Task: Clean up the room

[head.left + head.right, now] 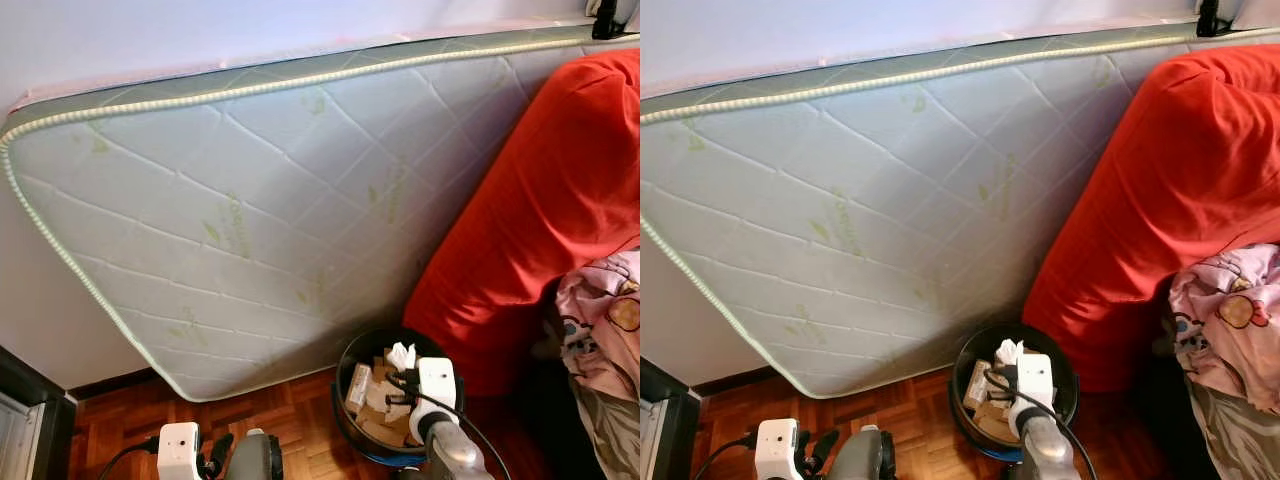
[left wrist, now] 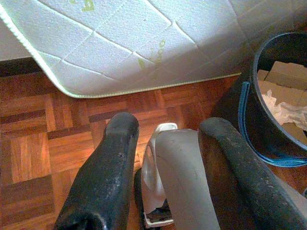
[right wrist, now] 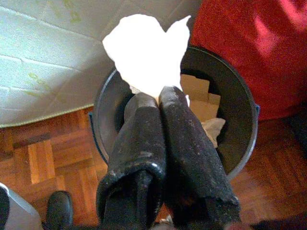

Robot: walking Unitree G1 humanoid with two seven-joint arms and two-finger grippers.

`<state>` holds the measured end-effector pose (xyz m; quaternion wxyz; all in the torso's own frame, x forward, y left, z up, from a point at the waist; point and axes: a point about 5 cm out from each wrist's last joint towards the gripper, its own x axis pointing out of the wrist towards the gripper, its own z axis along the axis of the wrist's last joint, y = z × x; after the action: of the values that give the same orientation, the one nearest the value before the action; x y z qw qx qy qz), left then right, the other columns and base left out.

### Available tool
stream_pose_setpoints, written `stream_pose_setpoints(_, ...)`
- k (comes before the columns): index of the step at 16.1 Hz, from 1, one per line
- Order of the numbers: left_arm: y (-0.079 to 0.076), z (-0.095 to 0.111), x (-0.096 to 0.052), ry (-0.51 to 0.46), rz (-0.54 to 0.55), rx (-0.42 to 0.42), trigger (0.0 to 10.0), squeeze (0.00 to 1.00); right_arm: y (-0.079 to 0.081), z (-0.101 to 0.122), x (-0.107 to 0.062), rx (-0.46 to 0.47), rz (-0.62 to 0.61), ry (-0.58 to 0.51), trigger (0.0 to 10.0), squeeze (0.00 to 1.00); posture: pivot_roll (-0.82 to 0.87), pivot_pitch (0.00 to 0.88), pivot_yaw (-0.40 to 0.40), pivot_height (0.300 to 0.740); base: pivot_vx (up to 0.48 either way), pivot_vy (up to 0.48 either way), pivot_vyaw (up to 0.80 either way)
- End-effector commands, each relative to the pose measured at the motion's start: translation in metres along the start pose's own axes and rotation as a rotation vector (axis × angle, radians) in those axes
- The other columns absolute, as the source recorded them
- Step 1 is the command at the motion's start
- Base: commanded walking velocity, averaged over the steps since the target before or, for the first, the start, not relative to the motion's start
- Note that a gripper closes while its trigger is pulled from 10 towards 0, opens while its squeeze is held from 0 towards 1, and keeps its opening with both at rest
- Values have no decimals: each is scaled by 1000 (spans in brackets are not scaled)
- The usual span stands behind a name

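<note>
The right gripper, pinching a white tissue, is hanging over the open mouth of the black bin; cardboard scraps are filling the space below it. Beyond the bin, the leaning mattress and red cushion are blocking passage. Bare parquet floor is lying open ahead of the left gripper.

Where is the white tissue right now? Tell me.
The white tissue is pinched in the right gripper, jaws shut on it, held over the black bin standing on the wood floor between the leaning mattress and the red cushion.
</note>
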<state>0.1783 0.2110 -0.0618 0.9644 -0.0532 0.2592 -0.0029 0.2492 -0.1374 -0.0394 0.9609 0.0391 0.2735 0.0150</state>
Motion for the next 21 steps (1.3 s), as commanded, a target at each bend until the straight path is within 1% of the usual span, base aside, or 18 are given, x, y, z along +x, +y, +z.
stream_pose_setpoints(1,1,-6,-3,24,1,-4,10000,0,-1,-1,0,22,-12,14,10000,0,58,86,4,640,0,0,0)
stream_pose_setpoints(5,1,-7,-4,26,-4,-5,10000,0,0,1,1,33,-3,14,10000,0,60,95,6,640,0,0,0)
stream_pose_setpoints(7,1,-7,-5,28,-6,-6,10000,0,-2,-3,1,31,-23,57,10000,0,64,100,7,640,0,0,0)
stream_pose_setpoints(9,1,-8,-6,28,-6,-1,10000,0,-4,-1,3,38,-31,71,10000,0,76,110,10,640,0,0,0)
stream_pose_setpoints(11,1,-10,-8,24,-6,0,10000,0,-6,2,5,63,-45,77,10000,0,93,124,11,640,0,0,0)
stream_pose_setpoints(12,2,-12,-11,18,-7,1,10000,0,-9,8,7,62,-57,78,10000,0,121,152,11,640,0,0,0)
stream_pose_setpoints(13,2,-14,-13,15,-8,0,10000,0,-9,11,8,63,-62,76,10000,0,128,162,10,640,0,0,0)
stream_pose_setpoints(15,2,-21,-22,3,-13,-2,10000,0,-13,22,12,69,-83,53,10000,0,151,209,11,640,0,0,0)
stream_pose_setpoints(16,2,-28,-30,-5,-17,-6,10000,0,-16,32,16,65,-91,42,10000,0,159,242,9,640,0,0,0)
stream_pose_setpoints(18,1,-34,-39,-17,-21,-9,10000,0,-18,36,17,59,-94,37,10000,0,175,275,6,640,0,0,0)
stream_pose_setpoints(21,-1,-44,-54,-42,-26,-25,10000,0,-27,42,17,48,-116,18,10000,0,199,338,4,640,0,0,0)
